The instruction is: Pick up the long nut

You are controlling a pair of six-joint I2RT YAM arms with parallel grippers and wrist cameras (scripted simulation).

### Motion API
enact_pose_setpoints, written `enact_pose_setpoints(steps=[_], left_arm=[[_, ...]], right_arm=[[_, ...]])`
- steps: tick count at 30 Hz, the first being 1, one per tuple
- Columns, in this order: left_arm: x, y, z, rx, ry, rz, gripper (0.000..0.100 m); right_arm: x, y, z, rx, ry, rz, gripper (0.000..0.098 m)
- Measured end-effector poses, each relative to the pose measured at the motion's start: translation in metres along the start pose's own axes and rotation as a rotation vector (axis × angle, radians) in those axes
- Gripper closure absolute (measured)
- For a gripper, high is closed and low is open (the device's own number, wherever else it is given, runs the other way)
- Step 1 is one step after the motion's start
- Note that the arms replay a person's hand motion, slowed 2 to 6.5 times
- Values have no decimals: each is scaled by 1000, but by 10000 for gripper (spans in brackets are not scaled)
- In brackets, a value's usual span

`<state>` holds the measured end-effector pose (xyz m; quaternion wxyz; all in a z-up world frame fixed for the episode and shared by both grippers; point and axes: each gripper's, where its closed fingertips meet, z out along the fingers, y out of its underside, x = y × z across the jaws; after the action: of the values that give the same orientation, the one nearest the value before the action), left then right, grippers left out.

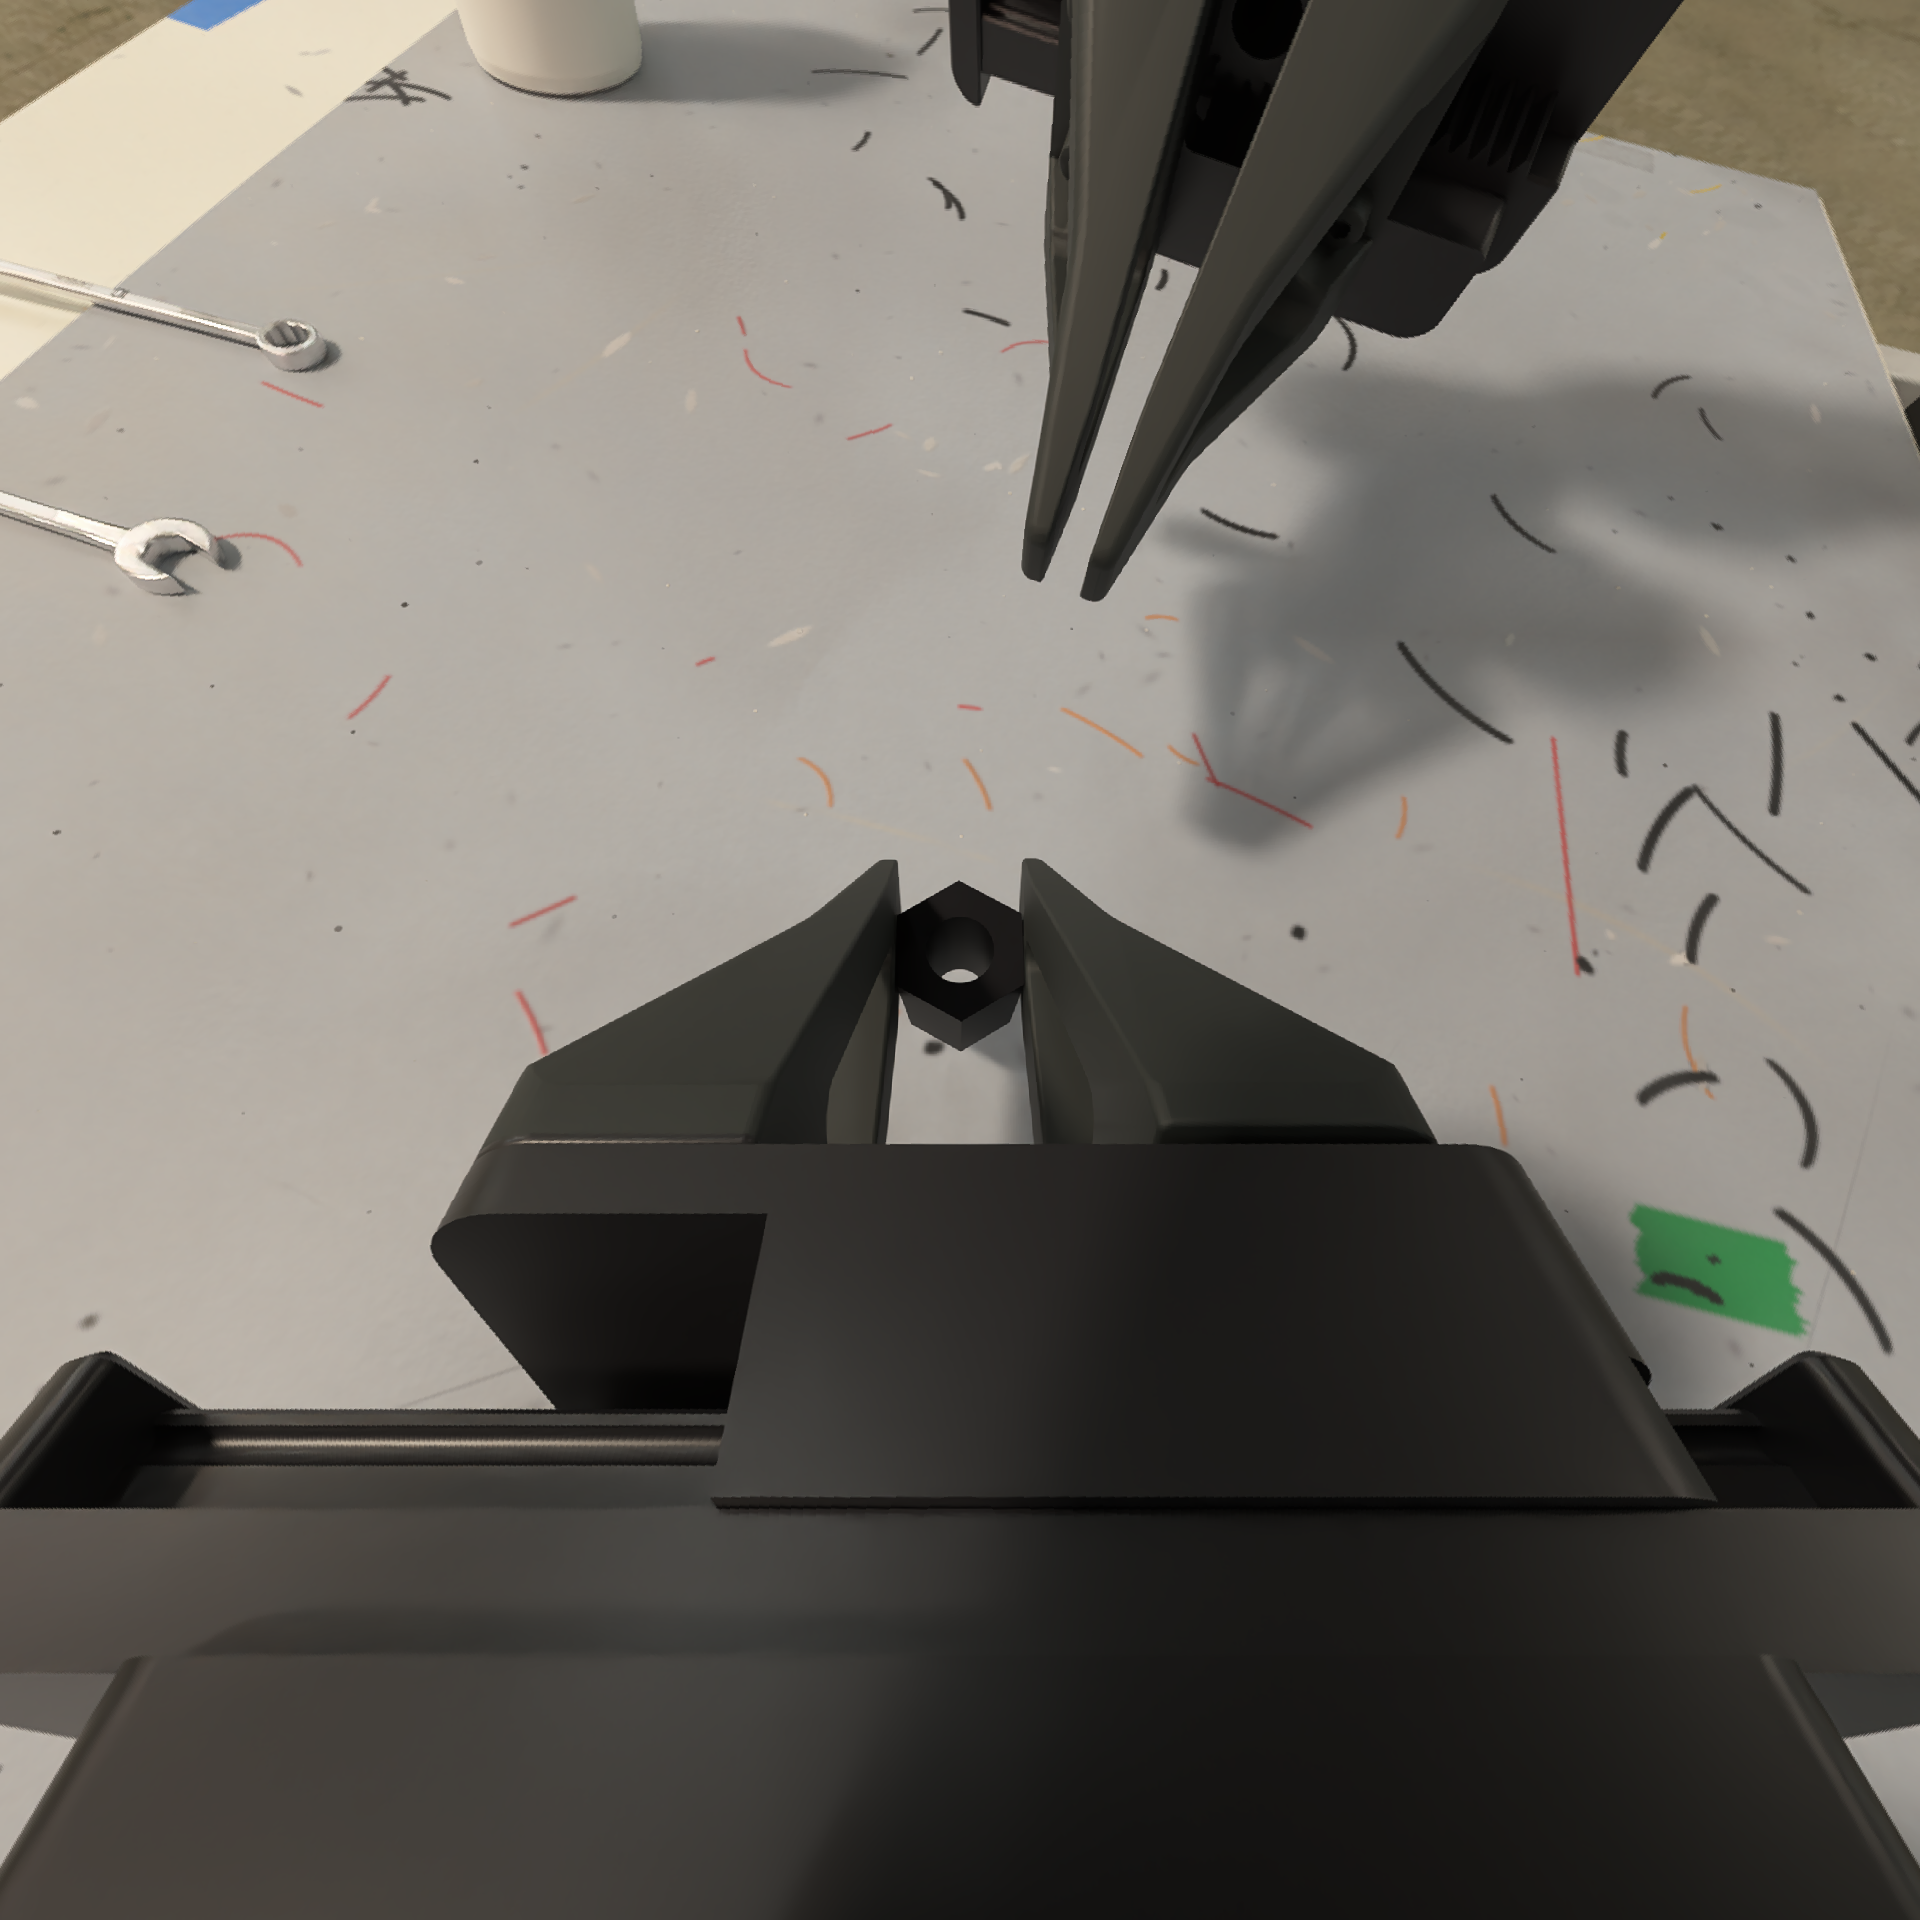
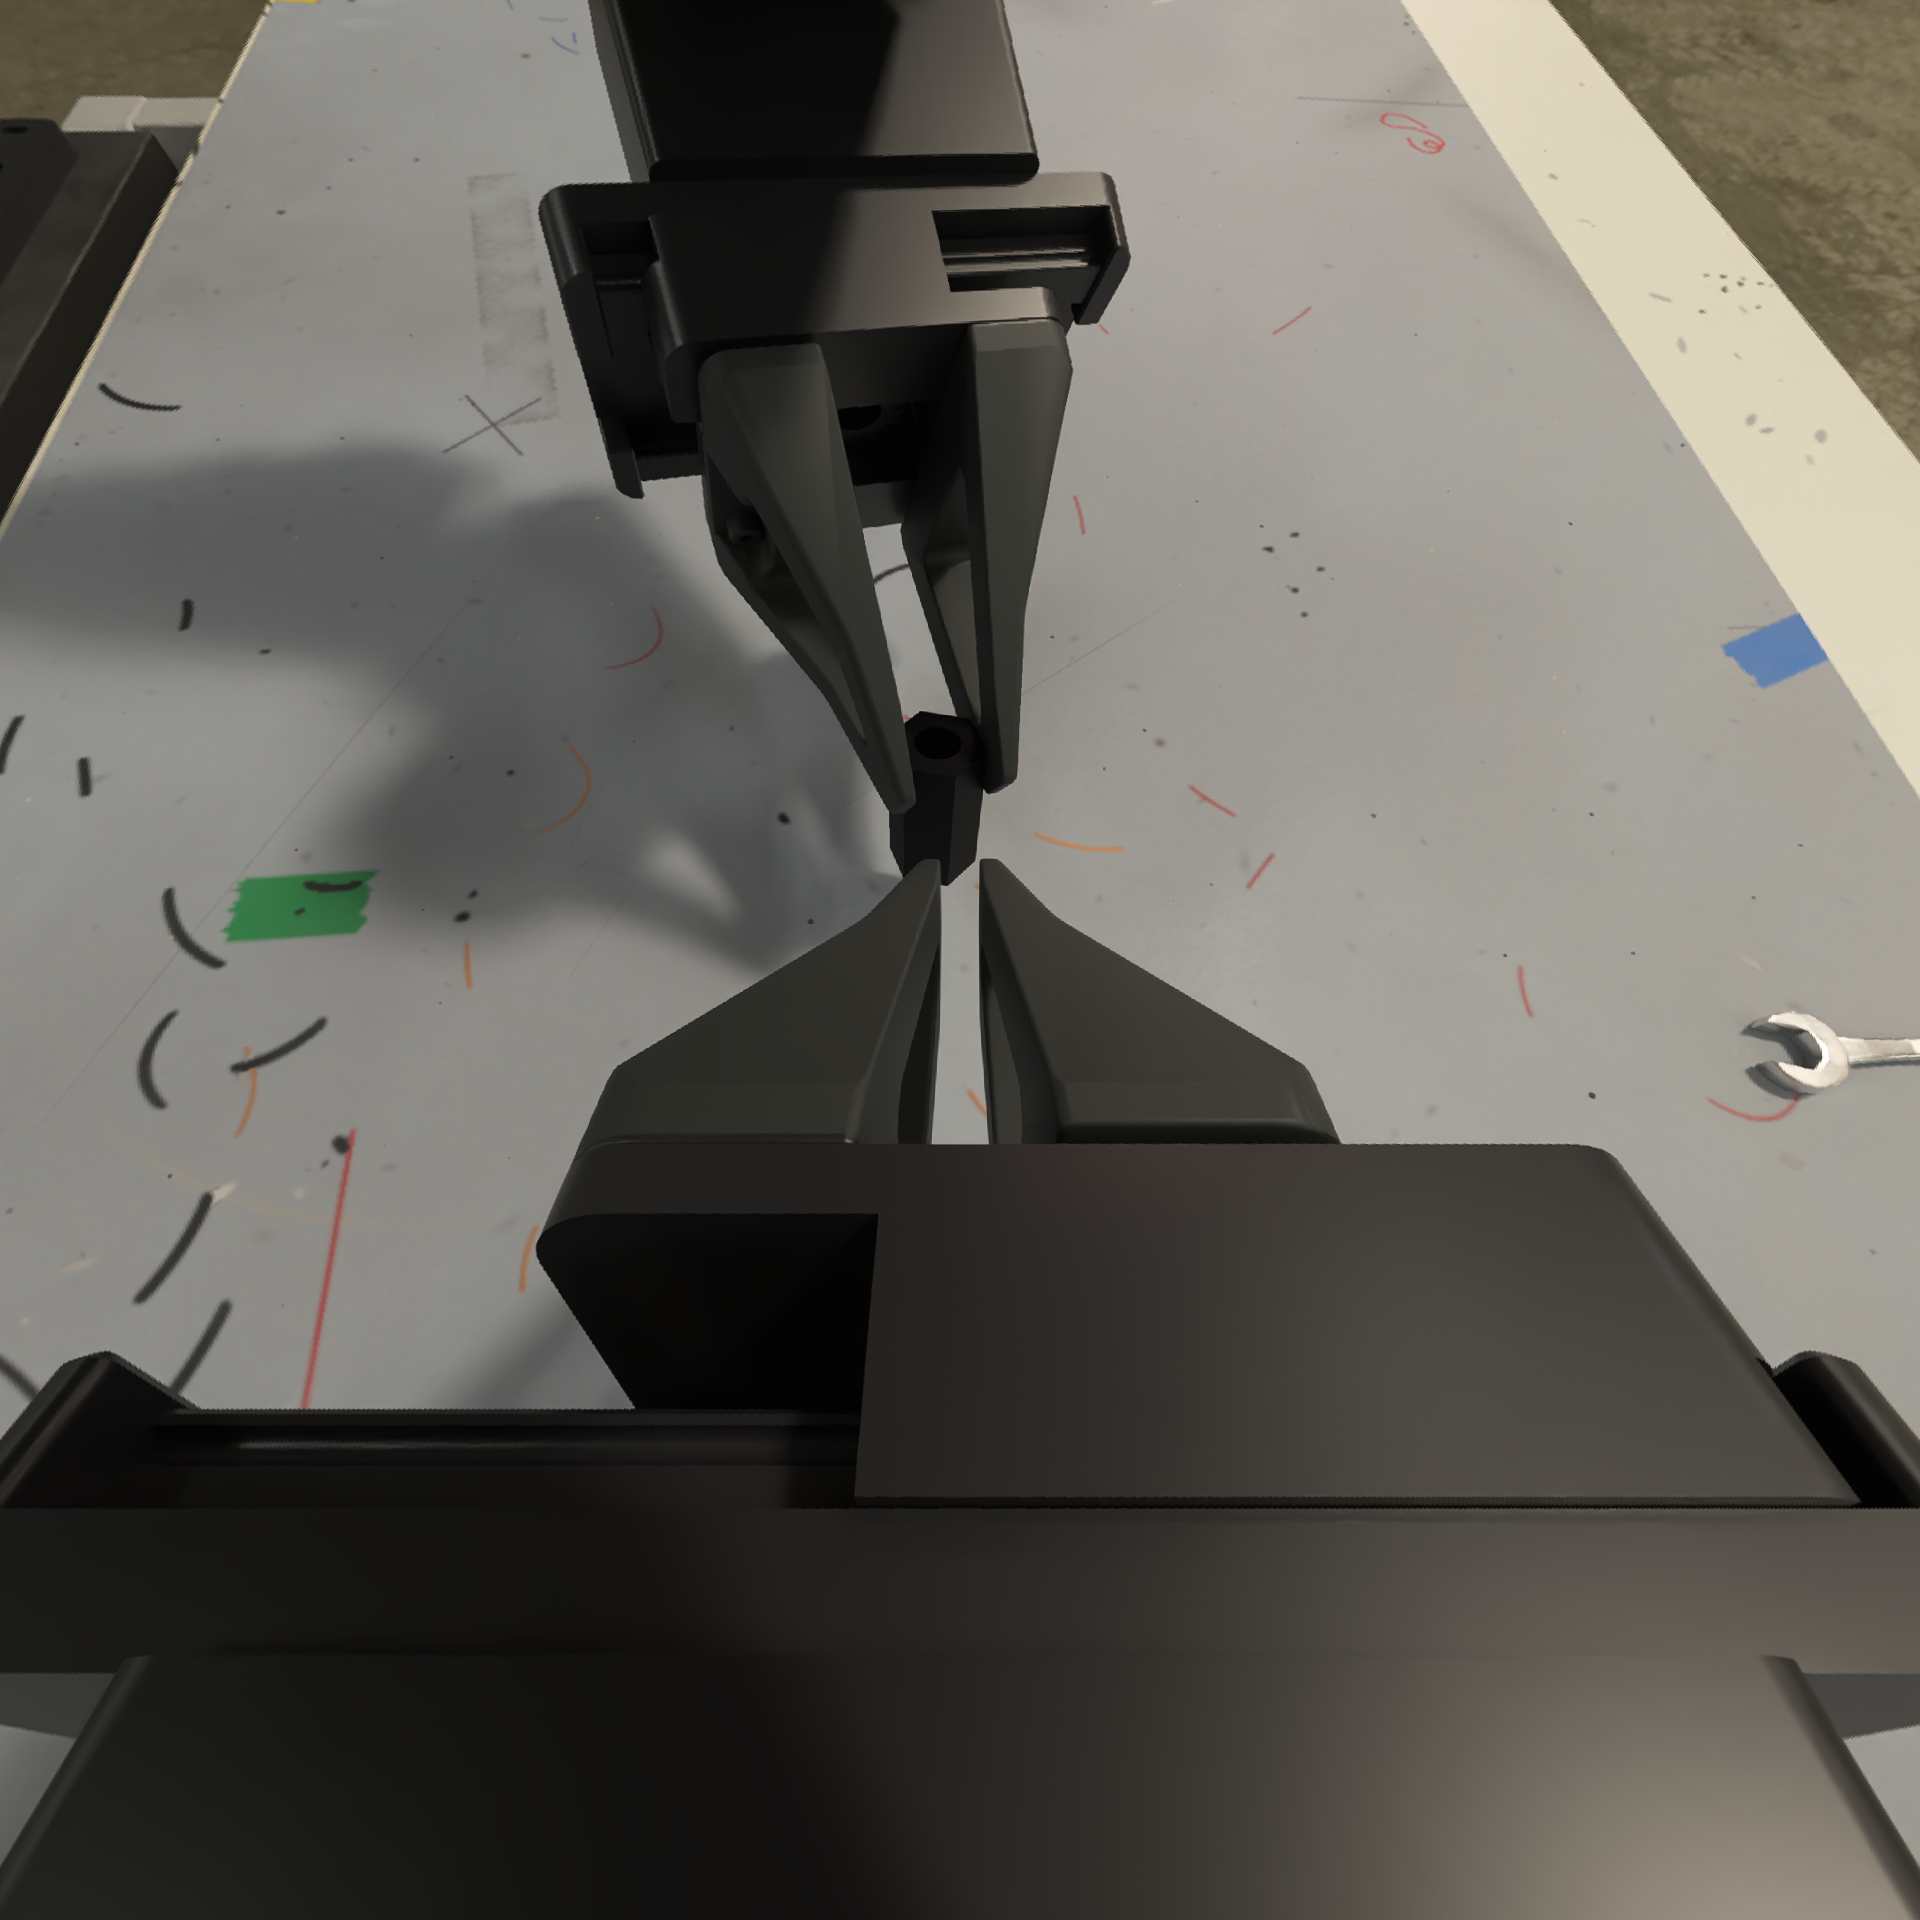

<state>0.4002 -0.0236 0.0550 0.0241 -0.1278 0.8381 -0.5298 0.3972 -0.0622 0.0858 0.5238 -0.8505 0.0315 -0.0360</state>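
The left pincer [image 1: 959, 883] is closed on the long nut [image 1: 958, 964], a black hexagonal metal sleeve with a bore through its length. In the left wrist view the two fingertips press its opposite flats, and the bore faces the camera. The right wrist view shows the same nut [image 2: 935, 795] held upright near its top end, the lower part hanging free below the fingertips. Gripping on flats rather than corners is, in my judgement, what keeps the piece from turning in the hold.

Whether the lower end touches the grey, scuffed counter [image 1: 623, 727] or has cleared it cannot be settled; the shadow in the left wrist view suggests it is off the surface or nearly so.

The right pincer [image 2: 959, 878] is narrow, with only a slim gap between its tips and nothing between them. It points at the nut's lower end, tips a clear gap short of it; there is no contact. In the left wrist view it [image 1: 1060, 582] hangs above the counter beyond the nut.

Unrelated items lie well apart: a silver open-end wrench [image 1: 156, 556], a silver ring-end wrench [image 1: 291, 343], a white cylindrical container [image 1: 551, 47] and a green tape patch [image 1: 1720, 1278].

Judgement: the grasp looks made; the lift is in hand or due.
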Motion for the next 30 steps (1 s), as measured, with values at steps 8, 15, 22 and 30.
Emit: enact_pose_setpoints(steps=[8, 15, 22, 30], left_arm=[[0, 0, 0, 1, 0, 0, 808], [0, 0, 0, 1, 0, 1, 808], [0, -1, 0, 2, -1, 1, 808], [0, -1, 0, 5, 3, 0, 808]], right_arm=[[0, -1, 0, -8, 35, -27, 915], [-1, -2, 0, -18, 52, -48, 903], [-2, -1, 2, -29, 72, -72, 901], [-1, -2, 1, -25, 98, -102, 918]])
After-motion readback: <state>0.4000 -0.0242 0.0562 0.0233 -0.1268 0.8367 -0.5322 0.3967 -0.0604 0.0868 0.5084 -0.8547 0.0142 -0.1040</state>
